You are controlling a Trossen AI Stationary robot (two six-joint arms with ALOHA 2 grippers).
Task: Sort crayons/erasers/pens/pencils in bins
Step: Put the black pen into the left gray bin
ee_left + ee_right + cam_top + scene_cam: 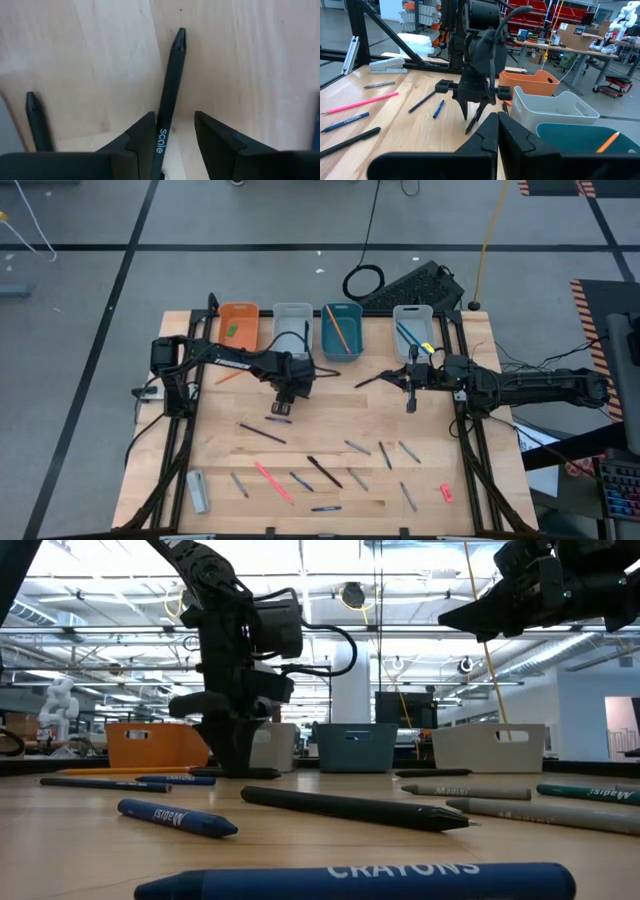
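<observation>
The bins (291, 326), one orange, two pale grey-white and one teal, are lined up along the table's (330, 490) far edge, and pens, pencils and crayons are scattered over the wood toward its near edge, a pink-red eraser (446, 493) being seen near the near right corner. The left gripper (283, 402) is lowered to the wood just in front of the orange and first pale bins, its fingers (142, 137) spread around a black pen (168, 100) lying flat between them. The right gripper (410, 402) is held above the table in front of the right-hand pale bin, its fingers pressed together on nothing.
</observation>
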